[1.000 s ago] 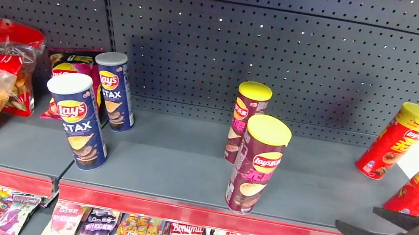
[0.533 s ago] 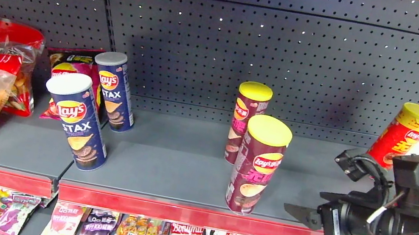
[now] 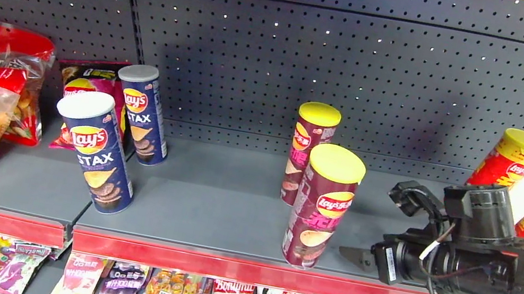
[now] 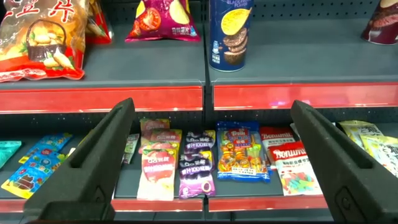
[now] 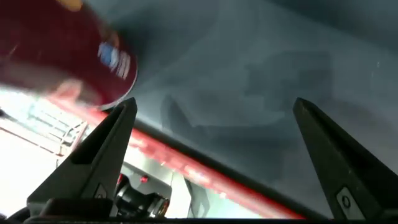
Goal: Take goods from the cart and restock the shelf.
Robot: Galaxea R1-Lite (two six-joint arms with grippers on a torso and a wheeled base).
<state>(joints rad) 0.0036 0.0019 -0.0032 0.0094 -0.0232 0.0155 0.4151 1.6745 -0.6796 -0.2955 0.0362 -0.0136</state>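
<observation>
Both grippers were spread apart and empty. The right gripper (image 3: pixel 355 255), the nearer one, pointed left at the foot of the front maroon can (image 3: pixel 321 206), which stood upright at the shelf (image 3: pixel 208 207) lip just beside it. The rear maroon can (image 3: pixel 309 150) crowded behind, red cans (image 3: pixel 508 158) stood to the right, and the left gripper (image 4: pixel 211 106) faced lower packets (image 4: pixel 186 168).

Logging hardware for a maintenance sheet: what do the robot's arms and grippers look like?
The left gripper and right gripper have matte black, tapered wedge jaws. The right arm is black, built of cylinders, with looped black cables and a white label.
</observation>
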